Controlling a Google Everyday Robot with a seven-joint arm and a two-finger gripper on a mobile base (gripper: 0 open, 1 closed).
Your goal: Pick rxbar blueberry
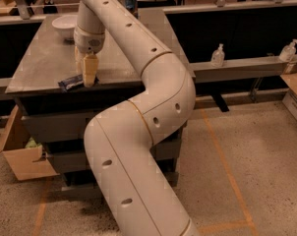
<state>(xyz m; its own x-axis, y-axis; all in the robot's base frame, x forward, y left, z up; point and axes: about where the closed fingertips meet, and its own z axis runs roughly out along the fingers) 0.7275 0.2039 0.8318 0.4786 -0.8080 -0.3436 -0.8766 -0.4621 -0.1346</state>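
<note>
Tool (89,80) was noted at the near-left part of the surface (45,58), pointed down at a tilt, its tip at the right end of the rxbar blueberry (70,83). How far it was opened could not be told from this angle, nor whether anything was held. Contact with the bar could not be confirmed.

Camera view, the only one. The bar was seen lying flat in its dark wrapper, close to the front edge of the surface, its right end partly hidden behind the tool. A bowl (65,24) and a can (131,3) were noted at the far side, well apart from the bar. A cardboard box (25,156) was seen on the floor below the left corner.

Risks, as judged:
- The bar appeared to be met at one end rather than mid-length. If gripped there, it could be swung or tipped on lifting and then dropped.
- The wrapper looked glossy and thin, so slipping under a light grip was thought likely.
- With the edge so near, a sideways nudge could send the bar off the surface towards the floor.
- A flat item could be missed altogether if the descent was stopped short.
</note>
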